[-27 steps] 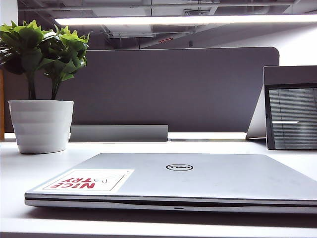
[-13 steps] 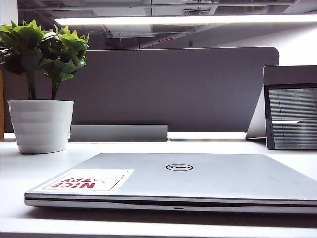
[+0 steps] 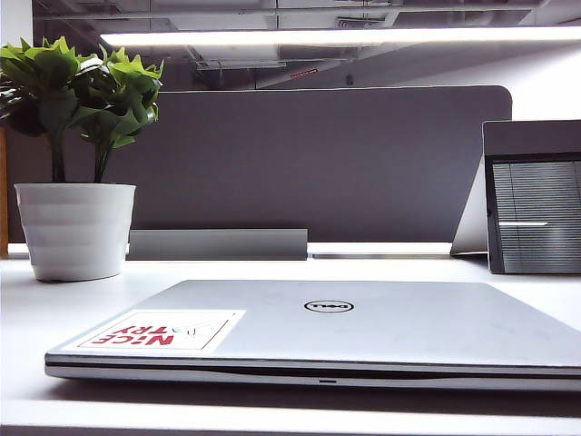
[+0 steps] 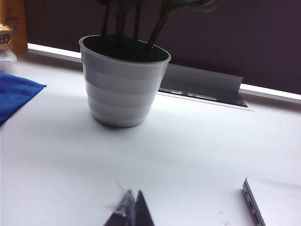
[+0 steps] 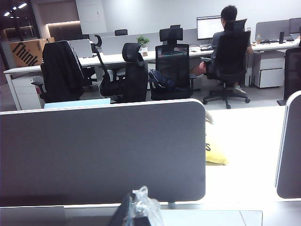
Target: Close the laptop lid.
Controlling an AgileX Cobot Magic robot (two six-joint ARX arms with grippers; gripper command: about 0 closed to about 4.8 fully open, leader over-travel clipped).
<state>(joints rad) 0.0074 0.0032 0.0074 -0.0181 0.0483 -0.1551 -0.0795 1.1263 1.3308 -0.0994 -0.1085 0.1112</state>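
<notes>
Exterior view | laptop lid [image 3: 363, 322] shut flat; Dell logo [image 3: 329, 306]; "NICE TRY" sticker [image 3: 163, 330]

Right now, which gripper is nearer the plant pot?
Left. The left gripper hovers low over the table, facing the plant pot. The right gripper faces the divider; no pot there.

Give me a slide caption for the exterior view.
Dell laptop lid shut flat on the white desk, potted plant behind; neither gripper in frame.

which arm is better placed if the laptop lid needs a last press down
Left, probably. The left gripper, fingers together, is low over the table with the laptop's corner close by. The right gripper faces the desk divider, no laptop in its view.
</notes>
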